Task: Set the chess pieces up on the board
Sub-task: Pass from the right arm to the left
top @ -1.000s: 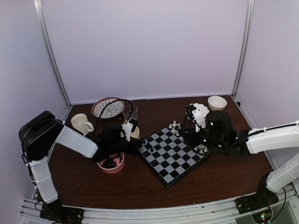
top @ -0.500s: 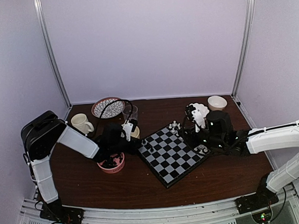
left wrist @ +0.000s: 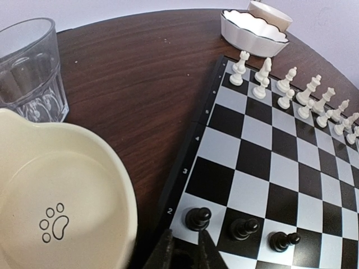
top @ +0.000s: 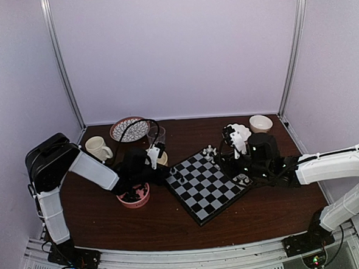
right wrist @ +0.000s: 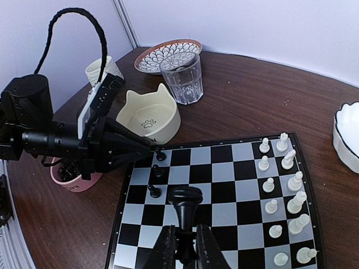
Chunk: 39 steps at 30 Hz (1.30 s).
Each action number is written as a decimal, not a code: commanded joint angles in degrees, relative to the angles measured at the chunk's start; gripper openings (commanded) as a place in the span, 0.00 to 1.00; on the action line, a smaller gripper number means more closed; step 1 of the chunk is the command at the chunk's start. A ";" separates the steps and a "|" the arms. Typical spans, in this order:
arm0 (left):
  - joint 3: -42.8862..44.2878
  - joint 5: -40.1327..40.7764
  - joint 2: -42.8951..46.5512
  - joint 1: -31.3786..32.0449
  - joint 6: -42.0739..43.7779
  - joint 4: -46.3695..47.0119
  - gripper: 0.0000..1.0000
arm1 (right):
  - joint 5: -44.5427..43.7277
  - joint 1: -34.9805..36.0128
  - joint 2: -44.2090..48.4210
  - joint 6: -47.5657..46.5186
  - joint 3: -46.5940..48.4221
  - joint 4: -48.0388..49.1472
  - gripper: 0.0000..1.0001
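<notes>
The board [top: 210, 193] lies mid-table, turned at an angle. Three black pawns stand in a row on its left edge [left wrist: 198, 217] [right wrist: 157, 171]. White chessmen [left wrist: 286, 89] line the opposite side. My left gripper [left wrist: 186, 246] sits low at the board's left corner, its jaws a narrow gap apart around a black chess piece, tips just behind the nearest pawn. My right gripper [right wrist: 185, 238] is shut on a black chess piece [right wrist: 185, 202] and holds it tilted above the board's middle. More black pieces lie in a pink bowl [top: 133, 197] left of the board.
A cream paw-print bowl [left wrist: 56, 196] and a glass [left wrist: 31, 67] stand just left of the board. A white scalloped bowl [left wrist: 252, 31] and a beige bowl [top: 260, 123] sit at the far right. A patterned plate [top: 129, 128] and a mug [top: 97, 147] are at the back left.
</notes>
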State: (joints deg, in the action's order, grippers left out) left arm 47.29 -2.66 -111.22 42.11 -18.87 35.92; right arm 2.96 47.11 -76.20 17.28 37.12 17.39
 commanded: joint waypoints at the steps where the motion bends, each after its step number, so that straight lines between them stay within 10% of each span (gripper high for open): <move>1: 1.08 0.08 0.12 0.17 0.77 1.33 0.21 | -0.10 -0.18 0.31 -0.22 1.02 0.50 0.06; 11: 0.70 0.02 1.21 0.12 0.94 0.39 0.36 | -0.41 -0.16 0.44 -0.14 1.13 0.17 0.06; 24: 0.99 -0.79 1.58 0.17 0.60 -0.74 0.16 | -0.40 -0.16 0.71 -0.14 1.11 -0.07 0.06; 39: 1.49 -0.27 1.12 0.12 0.42 -1.71 0.26 | -0.47 -0.18 0.88 -0.25 1.11 -0.24 0.06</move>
State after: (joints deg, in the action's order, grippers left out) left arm 47.48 -3.42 -111.20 42.11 -18.55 33.74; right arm 2.94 47.11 -76.20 17.28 37.12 17.34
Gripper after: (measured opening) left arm 0.249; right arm 0.120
